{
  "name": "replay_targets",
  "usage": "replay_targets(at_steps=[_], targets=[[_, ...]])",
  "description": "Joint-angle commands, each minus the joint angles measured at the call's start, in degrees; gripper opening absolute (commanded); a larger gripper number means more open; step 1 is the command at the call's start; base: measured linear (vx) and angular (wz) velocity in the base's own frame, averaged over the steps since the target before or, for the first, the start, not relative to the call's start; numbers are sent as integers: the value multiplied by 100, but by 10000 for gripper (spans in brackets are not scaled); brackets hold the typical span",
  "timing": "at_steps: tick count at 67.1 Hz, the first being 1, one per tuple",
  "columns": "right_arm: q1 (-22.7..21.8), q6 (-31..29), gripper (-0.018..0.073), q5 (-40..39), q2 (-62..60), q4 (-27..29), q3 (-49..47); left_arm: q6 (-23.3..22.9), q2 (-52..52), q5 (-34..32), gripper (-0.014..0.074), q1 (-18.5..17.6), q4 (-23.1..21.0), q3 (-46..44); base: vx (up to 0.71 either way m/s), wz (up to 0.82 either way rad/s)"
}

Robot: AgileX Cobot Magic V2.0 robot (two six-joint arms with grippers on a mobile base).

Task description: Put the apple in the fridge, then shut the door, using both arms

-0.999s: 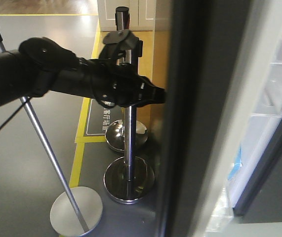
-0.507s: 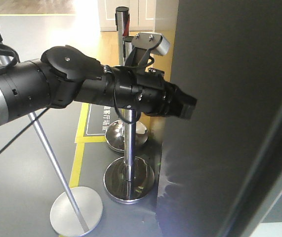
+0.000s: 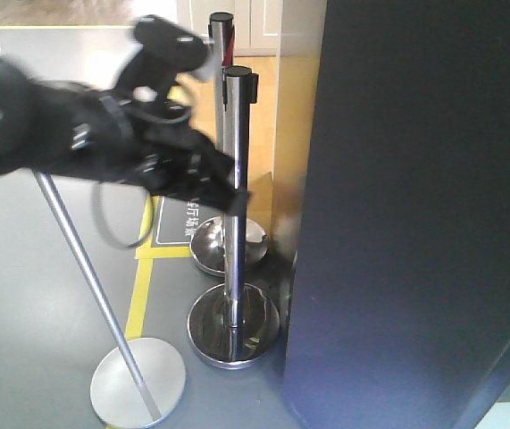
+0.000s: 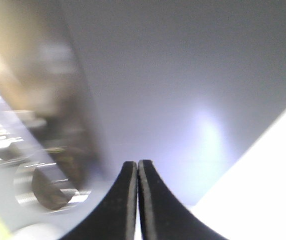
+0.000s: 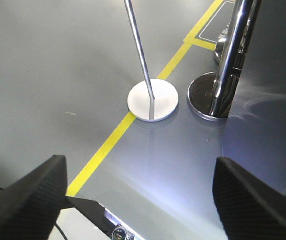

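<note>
- left arm (image 3: pixel 67 134): far left of the front view, raised, motion-blurred, its tip close to the steel posts and clear of the door.
- left gripper (image 4: pixel 136 166): jaws clenched, pads pressed together with nothing between them. It points at a plain dark grey surface, not touching it.
- slanted silver pole (image 3: pixel 76 268) on a round base: left of centre, on the floor, under the left arm.
- yellow floor line (image 3: pixel 138 295): runs between the pole base and the posts.
- chrome stanchion posts (image 3: pixel 235 179): two of them, one behind the other, just beside the door's left edge.
- right gripper (image 5: pixel 138 165): jaws released, spread wide, empty, aimed down at the floor. The pole base and one stanchion base lie ahead of it.
- door (image 3: pixel 415 223): fills the right half and shows only its dark outer face, with no white lining. It looks shut or all but shut.
- fridge: the body can't be told apart from the door here.
- apple: not in any view. Likely inside, behind the door, but can't confirm.
- handling, door: stiff, fairly heavy, hinged. The glossy face would be slippery to pinch, so push flat with clenched jaws near the free edge at mid height. Hinge side can't be told.
- handling, apple: firm, smooth, rolls, bruises. Grip it across the widest part.
- task looks near done; seal not verifiable.
</note>
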Motion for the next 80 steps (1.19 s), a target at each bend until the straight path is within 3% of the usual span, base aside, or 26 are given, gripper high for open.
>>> replay_targets(at_steps=[1,12,23,32,52,73,80], targets=[[-7,-41,569,-367,89,85,-126,-554,-655,-594,-6,0,523,401,0,0],[-7,-41,569,-562,89,69,-126,-1426,-1379,-638,-6,0,1375,1481,0,0],[-7,-54,569,-786,89,-30,-126,-2655,-1976,-635,-6,0,2292,2283,0,0],[-13,23,552,-990,89,-329,-126,-3145,-2318,-639,-6,0,2699,2725,0,0],[-13,681,393,-1794,238,-880,-126,-3153,-2370,-652,-6,0,2840,2871,0,0],[-13,693,-10,-2748,1598,-1458,-126,-3153,-2370,-652,-6,0,2840,2871,0,0],[-13,773,-10,-3536,2079,-1786,-126,-3153,-2370,-652,-6,0,2840,2871,0,0]])
